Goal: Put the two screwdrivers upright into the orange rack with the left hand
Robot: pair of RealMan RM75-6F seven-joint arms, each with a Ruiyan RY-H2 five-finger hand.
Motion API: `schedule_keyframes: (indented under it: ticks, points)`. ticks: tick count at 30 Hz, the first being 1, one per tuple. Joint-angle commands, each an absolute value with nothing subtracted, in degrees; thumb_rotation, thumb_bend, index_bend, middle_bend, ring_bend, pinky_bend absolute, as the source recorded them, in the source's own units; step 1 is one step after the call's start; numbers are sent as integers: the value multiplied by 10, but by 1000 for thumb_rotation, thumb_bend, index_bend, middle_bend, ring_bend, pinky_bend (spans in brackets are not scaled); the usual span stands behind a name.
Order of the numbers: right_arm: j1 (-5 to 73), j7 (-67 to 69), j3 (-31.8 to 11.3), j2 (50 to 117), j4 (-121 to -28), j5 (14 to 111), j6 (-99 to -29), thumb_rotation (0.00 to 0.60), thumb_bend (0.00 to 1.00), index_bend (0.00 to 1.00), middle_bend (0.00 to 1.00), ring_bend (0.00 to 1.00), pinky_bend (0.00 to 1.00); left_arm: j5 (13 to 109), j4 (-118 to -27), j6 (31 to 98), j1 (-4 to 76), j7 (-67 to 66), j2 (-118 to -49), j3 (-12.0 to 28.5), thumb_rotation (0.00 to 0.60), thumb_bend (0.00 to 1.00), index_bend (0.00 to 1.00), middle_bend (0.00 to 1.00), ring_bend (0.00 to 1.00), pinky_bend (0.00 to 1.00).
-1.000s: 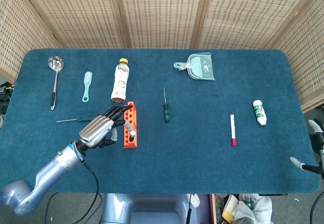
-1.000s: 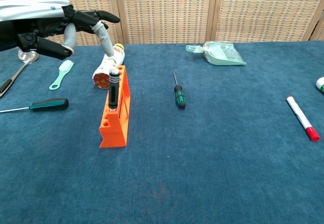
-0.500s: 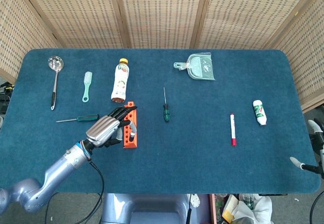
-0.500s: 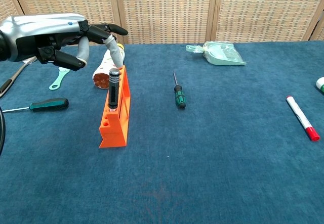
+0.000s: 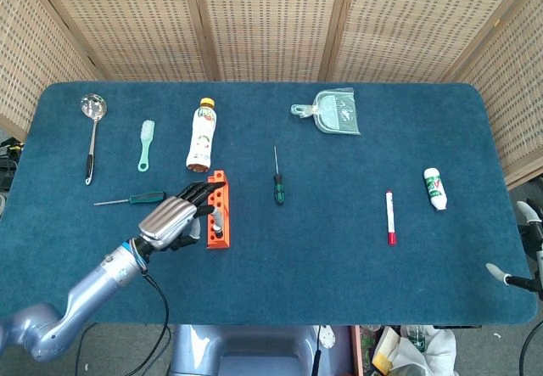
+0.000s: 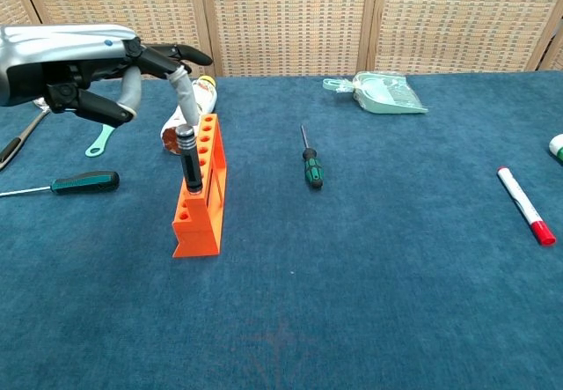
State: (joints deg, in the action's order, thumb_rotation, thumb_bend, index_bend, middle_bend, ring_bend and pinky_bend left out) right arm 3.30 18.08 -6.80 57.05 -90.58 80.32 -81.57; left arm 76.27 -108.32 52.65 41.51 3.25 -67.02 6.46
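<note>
Screwdrivers number two on the blue table: one with a green-and-black handle (image 6: 311,168) lies flat near the table's middle, tip toward the far edge, and another (image 6: 84,181) lies flat toward the left edge, tip pointing left. Between them stands the orange rack (image 6: 202,199), and in one of its nearer holes a black-handled tool (image 6: 188,157) stands nearly upright, leaning a little left. The left hand (image 6: 84,64) hovers at the rack's left side; its fingers (image 6: 176,55) are spread and reach over the rack's far end, one pale fingertip just above the black handle's top, though contact cannot be told. The hand holds nothing. Behind the rack lies a bottle (image 5: 201,134) on its side. At the table's right edge only a bit of the right hand (image 5: 532,215) shows, its fingers unreadable.
</note>
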Motion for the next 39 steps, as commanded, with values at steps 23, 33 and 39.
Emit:
schedule_keyframes:
  ticks: [23,33,39]
  points:
    - [35,175,-67,572,-907,804,-814,600,0,0,0,0,0,588,-926,633,355,-203,-737,80,600,0,270,0,0,0]
    - [39,158,-69,579,-905,794,-806,600,0,0,0,0,0,541,-792,572,372,-197,-809,85,600,0,305,0,0,0]
    - [41,150,-69,581,-904,789,-801,600,0,0,0,0,0,539,-738,544,380,-183,-844,87,600,0,359,0,0,0]
